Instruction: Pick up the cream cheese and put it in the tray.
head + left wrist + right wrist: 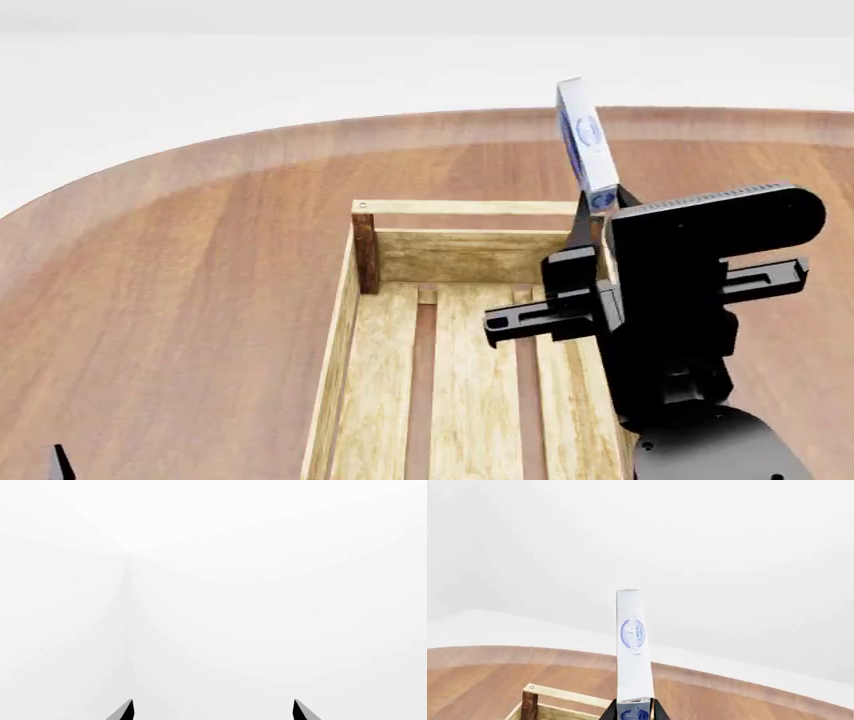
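Note:
The cream cheese (585,140), a thin white box with a blue oval logo, stands on end in the air above the tray's right side. My right gripper (597,212) is shut on its lower end. In the right wrist view the cream cheese (632,645) rises upright between the two dark fingertips of the right gripper (632,712). The tray (350,330), a long pale wooden crate with a slatted bottom and dark corner posts, lies below and to the left of the box. My left gripper (213,711) is open, facing only white background; one fingertip (60,465) shows at the head view's lower left.
The tray sits on a round brown wooden table (174,270). The tray's far corner (529,696) shows under the held box in the right wrist view. My right arm (681,330) covers the tray's right wall.

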You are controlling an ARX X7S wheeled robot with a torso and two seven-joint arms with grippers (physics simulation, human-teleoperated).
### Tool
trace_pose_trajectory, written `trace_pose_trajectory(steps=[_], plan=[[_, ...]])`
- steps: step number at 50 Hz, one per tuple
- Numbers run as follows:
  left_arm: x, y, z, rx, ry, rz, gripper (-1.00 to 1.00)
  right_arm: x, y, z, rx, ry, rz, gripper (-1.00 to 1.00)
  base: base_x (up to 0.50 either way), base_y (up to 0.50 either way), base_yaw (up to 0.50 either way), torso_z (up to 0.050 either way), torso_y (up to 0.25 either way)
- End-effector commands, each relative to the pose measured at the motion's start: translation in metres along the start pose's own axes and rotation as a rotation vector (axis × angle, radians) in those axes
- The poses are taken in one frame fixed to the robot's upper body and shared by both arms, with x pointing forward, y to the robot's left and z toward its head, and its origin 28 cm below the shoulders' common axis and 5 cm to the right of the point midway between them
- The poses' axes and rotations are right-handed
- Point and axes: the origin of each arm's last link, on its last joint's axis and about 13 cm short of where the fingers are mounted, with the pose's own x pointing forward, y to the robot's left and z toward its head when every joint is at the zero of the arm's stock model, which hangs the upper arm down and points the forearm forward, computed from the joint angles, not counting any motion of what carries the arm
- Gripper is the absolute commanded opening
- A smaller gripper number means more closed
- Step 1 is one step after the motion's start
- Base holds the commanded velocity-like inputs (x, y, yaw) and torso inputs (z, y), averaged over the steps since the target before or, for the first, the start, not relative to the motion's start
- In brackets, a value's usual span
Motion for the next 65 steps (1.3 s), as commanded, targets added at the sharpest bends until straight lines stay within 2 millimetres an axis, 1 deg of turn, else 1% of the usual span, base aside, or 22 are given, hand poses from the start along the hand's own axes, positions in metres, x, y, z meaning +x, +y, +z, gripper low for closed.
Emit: trace_pose_trajectory(steps=[1, 9, 13, 14, 21, 26, 37, 45, 59, 65], plan=[[0.0, -0.001, -0.001, 0.002, 0.004, -0.004, 1.0, -0.001, -0.007, 0.009, 0.082, -0.02, 0.056, -1.0, 0.0, 0.0, 0.0, 0.0, 0.0], [0.0, -0.001, -0.001, 0.003, 0.004, -0.003, 1.0, -0.003, -0.01, 0.005, 0.14, 0.03, 0.1, -1.0, 0.0, 0.0, 0.0, 0.0, 0.001], [0.0, 0.0, 0.0, 0.003, 0.003, -0.001, 1.0, -0.005, -0.01, 0.007, 0.159, 0.061, 0.141, -1.0, 0.0, 0.0, 0.0, 0.0, 0.0], [0.0, -0.001, 0.0, 0.003, 0.003, -0.002, 1.0, -0.006, -0.01, 0.008, 0.203, 0.087, 0.175, -1.0, 0.0, 0.0, 0.0, 0.0, 0.0], [0.0, -0.001, -0.001, 0.004, 0.003, -0.003, 1.0, -0.007, -0.012, 0.009, 0.254, 0.159, 0.224, -1.0, 0.0, 0.0, 0.0, 0.0, 0.001], [0.0, -0.001, -0.001, 0.006, 0.003, -0.004, 1.0, -0.007, -0.011, 0.008, 0.244, 0.184, 0.225, -1.0, 0.0, 0.0, 0.0, 0.0, 0.0], [0.0, -0.001, -0.001, 0.004, 0.006, -0.004, 1.0, -0.004, -0.009, 0.013, 0.179, 0.257, 0.237, -1.0, 0.0, 0.0, 0.0, 0.0, 0.001], [0.0, -0.001, -0.001, 0.004, 0.008, -0.002, 1.0, 0.0, -0.012, 0.015, 0.13, 0.304, 0.212, -1.0, 0.0, 0.0, 0.0, 0.0, 0.0], [0.001, -0.001, -0.002, 0.02, 0.021, 0.002, 1.0, 0.0, -0.01, 0.021, 0.103, 0.311, 0.204, -1.0, 0.0, 0.0, 0.0, 0.0, 0.001], [0.0, -0.001, -0.002, 0.035, 0.024, -0.004, 1.0, -0.001, -0.008, 0.018, 0.091, 0.316, 0.208, -1.0, 0.0, 0.0, 0.0, 0.003, 0.0]])
